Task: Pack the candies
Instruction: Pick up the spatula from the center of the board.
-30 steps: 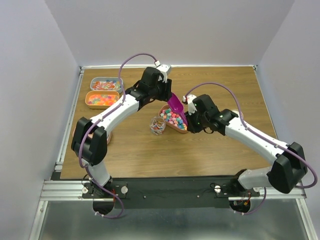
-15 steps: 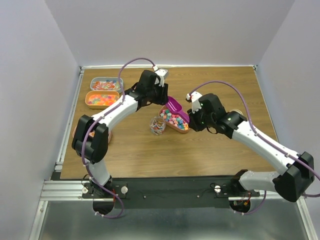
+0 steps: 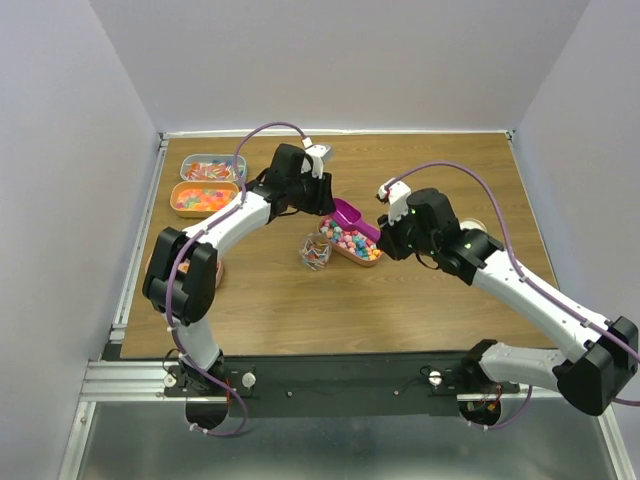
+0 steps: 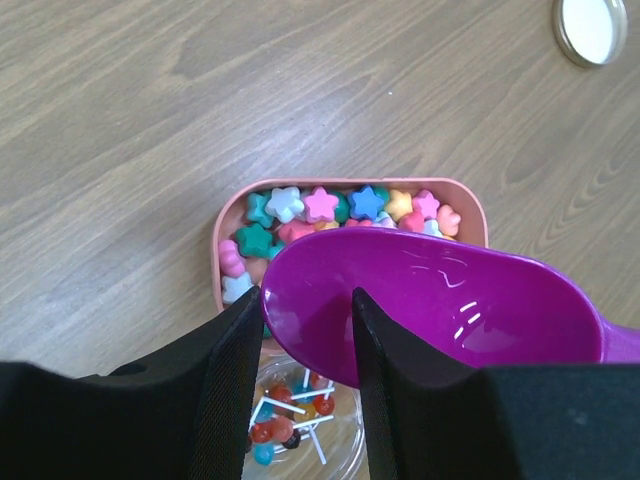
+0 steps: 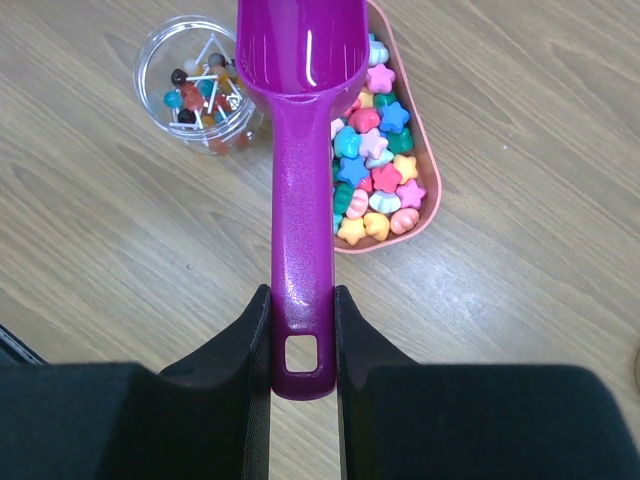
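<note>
Right gripper (image 5: 301, 300): we see it clamped on the scoop (image 5: 300, 60) handle.
Left gripper (image 4: 305, 305): jaws part-way apart astride the scoop bowl; we cannot tell any grip.
Candies (image 5: 372, 170): in the pink tray (image 4: 216, 270) beneath.

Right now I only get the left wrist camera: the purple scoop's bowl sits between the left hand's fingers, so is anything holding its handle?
Observer: Yes, the right hand is clamped on the handle of the scoop, at the end with the hanging hole.
Operator: Any candies besides the stars in the pink tray?
Observer: Far left in the top view, an orange tray of orange-yellow gummies and, behind it, a silver tray of red wrapped pieces.
Operator: How full is the jar under me?
Observer: It holds a dozen or so small lollipops; most of its bottom is covered.
</note>
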`<state>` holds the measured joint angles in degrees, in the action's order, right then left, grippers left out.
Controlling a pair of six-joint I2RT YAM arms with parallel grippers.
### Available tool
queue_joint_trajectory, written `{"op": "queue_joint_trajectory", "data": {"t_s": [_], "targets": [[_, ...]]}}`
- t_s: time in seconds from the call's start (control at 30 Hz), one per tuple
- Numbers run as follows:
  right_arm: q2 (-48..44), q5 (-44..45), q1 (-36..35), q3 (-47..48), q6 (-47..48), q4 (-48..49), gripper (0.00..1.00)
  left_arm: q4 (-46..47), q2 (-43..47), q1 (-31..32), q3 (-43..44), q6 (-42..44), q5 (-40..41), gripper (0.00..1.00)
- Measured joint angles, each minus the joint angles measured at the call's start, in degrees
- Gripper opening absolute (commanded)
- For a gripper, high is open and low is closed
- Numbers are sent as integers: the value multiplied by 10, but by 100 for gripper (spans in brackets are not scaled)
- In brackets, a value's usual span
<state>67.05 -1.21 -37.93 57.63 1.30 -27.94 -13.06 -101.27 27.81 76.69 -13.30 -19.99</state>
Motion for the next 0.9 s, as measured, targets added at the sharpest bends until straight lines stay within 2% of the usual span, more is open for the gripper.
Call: {"op": "queue_joint_trajectory", "data": {"t_s": [0.1, 0.2, 0.23, 0.27, 0.53, 0.73, 0.9], "targets": [[-8, -2, 0, -16, 4, 14, 1, 6, 0, -15, -9, -3, -28, 51], [-20, -3, 0, -39, 8, 31, 1, 14, 0, -26, -18, -12, -51, 59], [-23, -3, 0, -43, 8, 33, 1, 20, 2, -31, -26, -17, -56, 68], [-24, -4, 0, -47, 9, 39, 1, 26, 4, -35, -33, -22, -59, 71], [-11, -21, -1, -64, 16, 70, 1, 41, 81, -47, -88, -49, -47, 73], [-11, -38, -1, -64, 37, 75, 1, 39, 145, -24, -97, 81, -24, 73], [-10, -53, -1, -62, 58, 72, 1, 26, 155, 17, -106, 183, -23, 69]]}}
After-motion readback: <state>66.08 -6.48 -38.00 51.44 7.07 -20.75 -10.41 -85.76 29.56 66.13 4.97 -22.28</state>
